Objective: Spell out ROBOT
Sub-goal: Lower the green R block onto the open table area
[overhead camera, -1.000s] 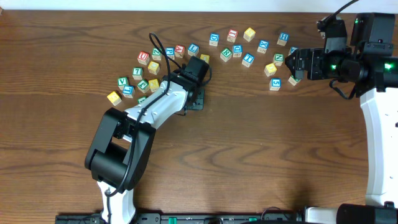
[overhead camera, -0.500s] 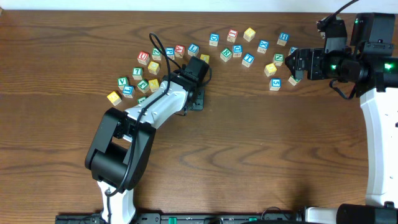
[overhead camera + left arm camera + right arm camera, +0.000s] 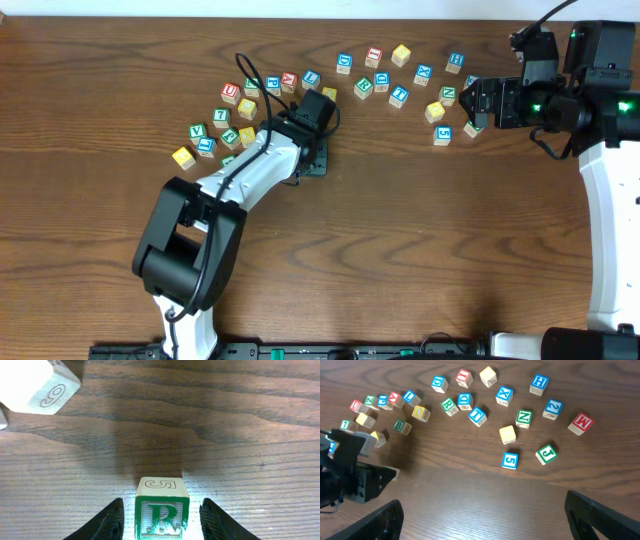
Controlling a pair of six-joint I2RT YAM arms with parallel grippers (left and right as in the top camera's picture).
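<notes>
In the left wrist view a green-framed R block (image 3: 161,512), with a 5 on its upper face, stands on the wood table between the fingers of my left gripper (image 3: 161,522). The jaws are open, with a gap on each side of the block. In the overhead view this gripper (image 3: 312,160) covers that block. My right gripper (image 3: 472,103) is open and empty above the right-hand blocks; its fingers frame bare table in the right wrist view (image 3: 485,520). A second green R (image 3: 449,406), a blue O (image 3: 438,381) and a green B (image 3: 400,425) lie among the loose blocks.
Several letter blocks lie scattered across the far half of the table, in a left cluster (image 3: 225,125) and a right cluster (image 3: 400,80). A pale block marked 9 (image 3: 40,385) lies beyond the R block. Blue 5 (image 3: 510,460) and green J (image 3: 546,453) lie nearest the right gripper.
</notes>
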